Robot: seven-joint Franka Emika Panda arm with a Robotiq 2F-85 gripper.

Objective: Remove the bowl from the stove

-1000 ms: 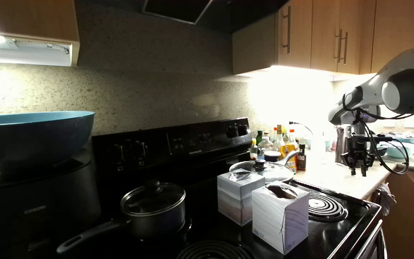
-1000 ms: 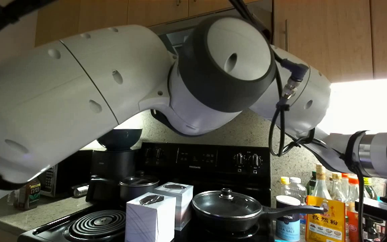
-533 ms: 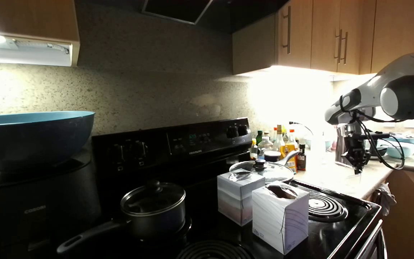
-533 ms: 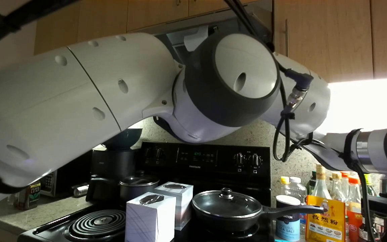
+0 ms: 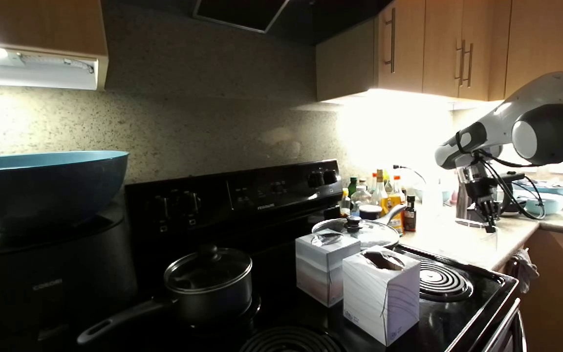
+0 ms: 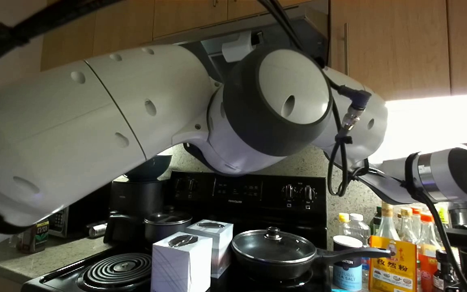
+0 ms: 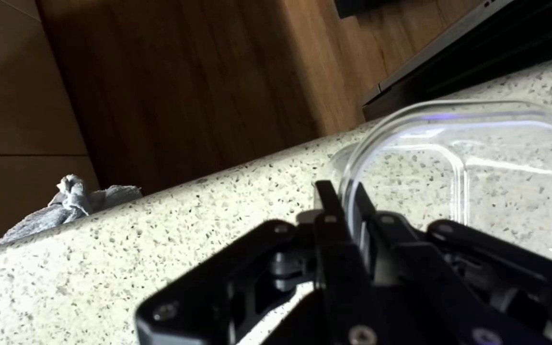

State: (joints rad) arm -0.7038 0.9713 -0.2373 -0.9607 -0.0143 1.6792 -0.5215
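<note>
The bowl (image 7: pixel 460 165) is clear and glassy with a rounded rim. In the wrist view its wall passes between the two black fingers of my gripper (image 7: pixel 344 191), which are close together on it. The bowl's right part is cut off by the frame. In an exterior view my gripper (image 5: pixel 490 229) points down, tilted, over the counter to the right of the stove (image 5: pixel 487 286). The bowl (image 5: pixel 493 240) is only a faint outline there, and I cannot tell whether it touches the counter. The stove (image 6: pixel 272 190) also shows in an exterior view; the bowl is hidden there.
Two tissue boxes (image 5: pixel 381 298), a lidded pot (image 5: pixel 210 286) and a lidded pan (image 6: pixel 274 255) stand on the stove. Bottles (image 5: pixel 384 195) line the counter behind. The counter (image 7: pixel 170 249) edge has a grey towel (image 7: pixel 70 206) hanging. A dark object (image 7: pixel 467 57) lies beyond the bowl.
The wrist has moved left toward the stove and tilted, so the fingertips now slant to the right. The forearm has sunk a little. The stove's things have not moved.
</note>
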